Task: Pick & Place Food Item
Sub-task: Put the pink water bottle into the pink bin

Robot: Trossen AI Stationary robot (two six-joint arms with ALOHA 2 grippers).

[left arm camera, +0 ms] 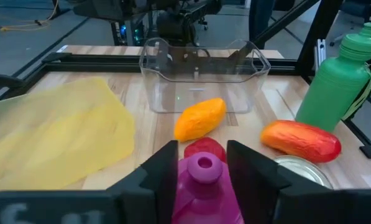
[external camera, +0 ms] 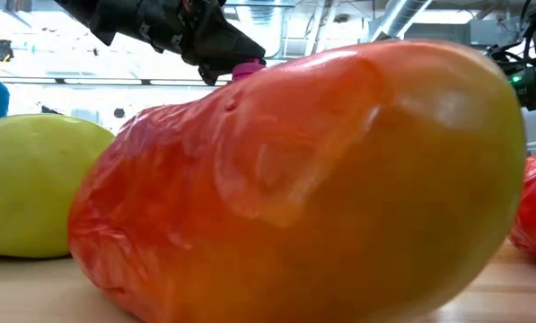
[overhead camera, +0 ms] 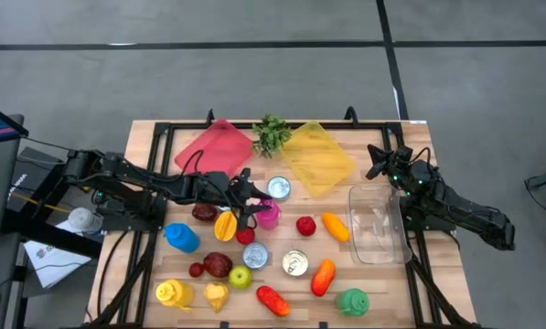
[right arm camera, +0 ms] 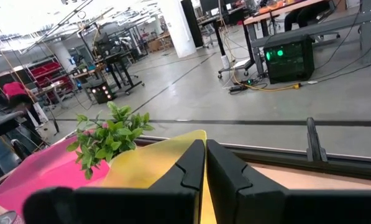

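I see my left pincer [left arm camera: 201, 165] straddling the pink bottle [left arm camera: 204, 186] mid-surface, fingers beside its neck; grip uncertain. My right pincer [right arm camera: 205, 163], pressed together, waits near the surface's right edge.

Even overhead light, soft shadows. Low view: orange-red fruit [external camera: 294, 179] filling the frame, blurring up close, background windows blowing out. Wrist views staying sharp.

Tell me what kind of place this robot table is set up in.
Most likely a robotics lab or workshop in an open industrial hall. Beyond the wooden table the right wrist view shows bare concrete floor, equipment racks and a computer with green lights trailing cables.
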